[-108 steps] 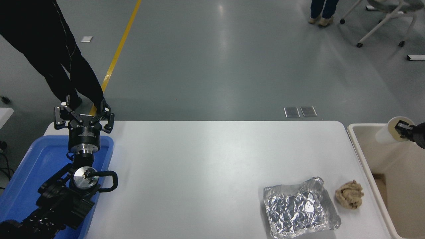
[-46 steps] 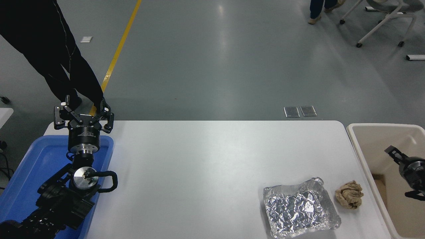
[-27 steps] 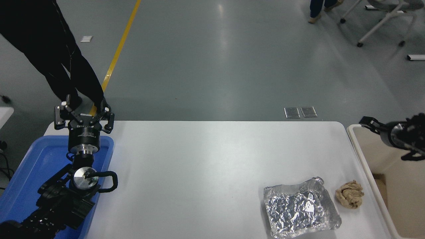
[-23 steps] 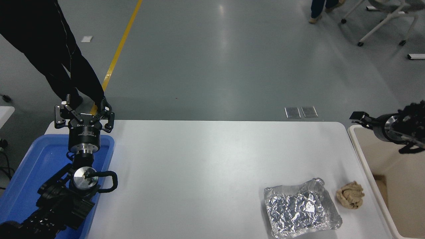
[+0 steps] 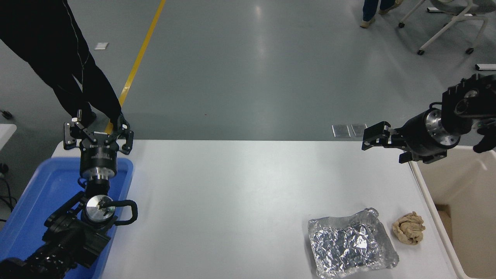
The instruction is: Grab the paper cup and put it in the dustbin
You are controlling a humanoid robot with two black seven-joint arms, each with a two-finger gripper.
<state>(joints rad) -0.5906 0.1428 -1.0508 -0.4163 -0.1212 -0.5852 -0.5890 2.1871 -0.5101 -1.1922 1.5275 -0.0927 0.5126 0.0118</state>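
Note:
The paper cup is not in view. The beige dustbin stands off the table's right edge; nothing of the cup shows in the part of its inside that I can see. My right gripper hangs above the table's far right corner, just left of the bin's rim, pointing left. It is open and empty. My left gripper is parked at the far left over the blue tray, open and empty.
A crumpled sheet of foil and a brown paper ball lie at the table's front right. A blue tray sits at the left edge. A person in black stands behind the far left corner.
My right gripper held the cup over the bin, then went down into the bin and came out empty. It has since risen and swung left over the table corner.

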